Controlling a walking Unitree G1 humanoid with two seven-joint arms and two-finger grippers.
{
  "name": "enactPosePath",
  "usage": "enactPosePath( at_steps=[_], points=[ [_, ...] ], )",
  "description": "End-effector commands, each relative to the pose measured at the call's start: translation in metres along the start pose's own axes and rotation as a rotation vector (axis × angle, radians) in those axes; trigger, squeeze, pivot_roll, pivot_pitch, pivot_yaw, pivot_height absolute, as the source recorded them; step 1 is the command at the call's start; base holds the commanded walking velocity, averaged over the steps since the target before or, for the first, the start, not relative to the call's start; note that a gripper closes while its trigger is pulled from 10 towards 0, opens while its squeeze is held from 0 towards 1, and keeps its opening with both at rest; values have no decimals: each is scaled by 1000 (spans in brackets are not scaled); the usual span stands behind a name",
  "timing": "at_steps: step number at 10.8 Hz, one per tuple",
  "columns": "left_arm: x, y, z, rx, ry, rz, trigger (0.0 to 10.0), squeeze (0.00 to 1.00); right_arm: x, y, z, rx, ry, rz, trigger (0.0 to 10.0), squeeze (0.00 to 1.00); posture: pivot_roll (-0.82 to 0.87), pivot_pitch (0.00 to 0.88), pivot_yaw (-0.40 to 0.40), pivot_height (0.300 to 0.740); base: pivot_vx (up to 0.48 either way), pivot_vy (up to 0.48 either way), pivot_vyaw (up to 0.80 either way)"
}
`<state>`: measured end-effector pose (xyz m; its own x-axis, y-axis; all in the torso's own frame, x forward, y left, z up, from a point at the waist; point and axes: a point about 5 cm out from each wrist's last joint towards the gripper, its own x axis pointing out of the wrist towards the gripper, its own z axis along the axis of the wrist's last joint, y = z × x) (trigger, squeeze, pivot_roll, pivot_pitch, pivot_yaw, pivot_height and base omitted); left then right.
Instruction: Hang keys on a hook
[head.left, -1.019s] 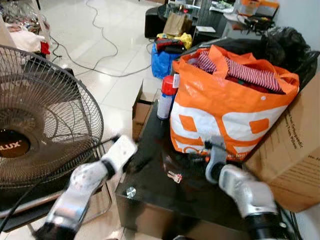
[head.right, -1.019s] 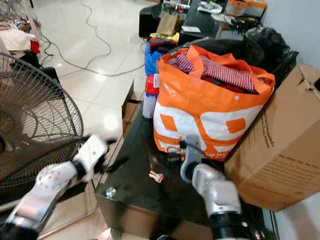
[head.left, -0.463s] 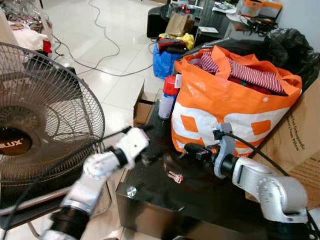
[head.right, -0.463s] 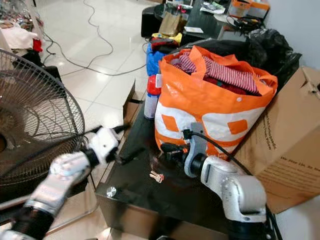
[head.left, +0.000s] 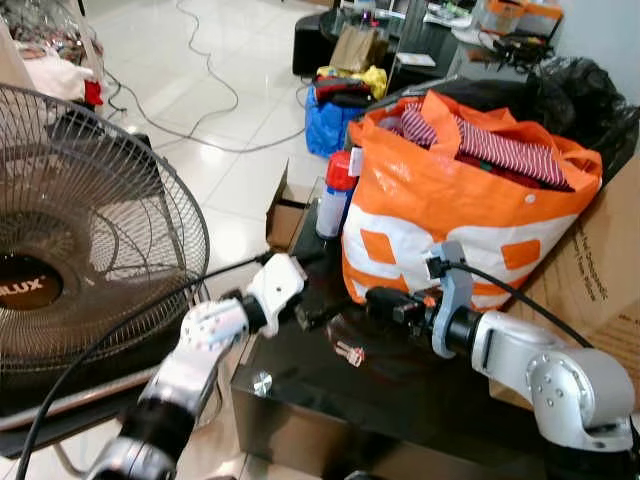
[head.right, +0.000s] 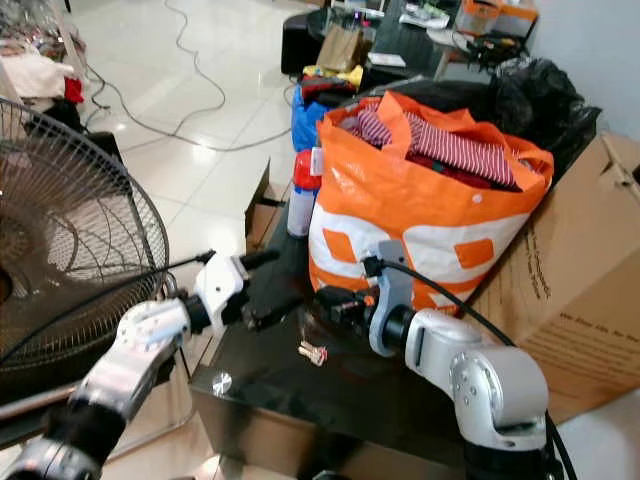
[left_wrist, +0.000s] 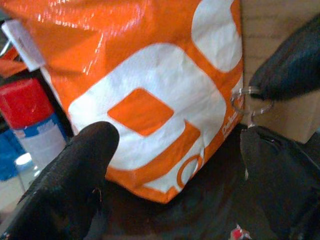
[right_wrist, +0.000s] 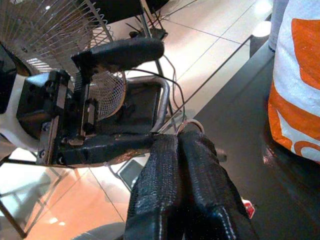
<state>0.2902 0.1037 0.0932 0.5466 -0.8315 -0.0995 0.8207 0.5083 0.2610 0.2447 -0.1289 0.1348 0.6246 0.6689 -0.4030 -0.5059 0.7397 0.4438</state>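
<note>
We had the right claw (right_wrist: 187, 142) pinched on the thin silver key ring (right_wrist: 189, 124) above the glossy black desk (head.left: 400, 400), facing the wide-open left claw (head.right: 272, 285).

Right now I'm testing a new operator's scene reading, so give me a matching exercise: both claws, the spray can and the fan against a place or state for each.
Things:
1. right claw
2. left claw
3. spray can
4. fan

Place or state:
A. open, facing the bag
B. on the robot's left, beside the table
C. shut on the key ring
D. red-capped, just left of the bag

Pairs: 1-C, 2-A, 3-D, 4-B
</note>
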Motion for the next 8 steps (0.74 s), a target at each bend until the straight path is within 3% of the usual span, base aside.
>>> enactPosePath(
  at_steps=[1, 2, 3, 5, 8],
  points=[
    [5, 0, 4, 6, -34, -48, 7255, 0, -5, 4, 8, -24, -15, 14, 0, 0, -34, 0, -128, 740, 0, 0, 0],
    [8, 0, 4, 16, -34, -77, 3255, 0, -6, 6, 11, -26, -19, 25, 0, 0, -40, 0, -125, 740, 0, 0, 0],
    [10, 0, 3, 24, -33, -95, 745, 0, -6, 7, 13, -26, -20, 29, 0, 0, -44, 0, -124, 740, 0, 0, 0],
    [16, -6, -3, 40, -11, -148, 0, 0, -6, 11, 18, -14, -32, 54, 0, 0, -46, 0, -128, 740, 0, 0, 0],
    [17, -5, -4, 100, -1, -177, 0, 0, -7, 15, 24, 8, -51, 89, 0, 0, -46, 0, -131, 740, 0, 0, 0]
  ],
)
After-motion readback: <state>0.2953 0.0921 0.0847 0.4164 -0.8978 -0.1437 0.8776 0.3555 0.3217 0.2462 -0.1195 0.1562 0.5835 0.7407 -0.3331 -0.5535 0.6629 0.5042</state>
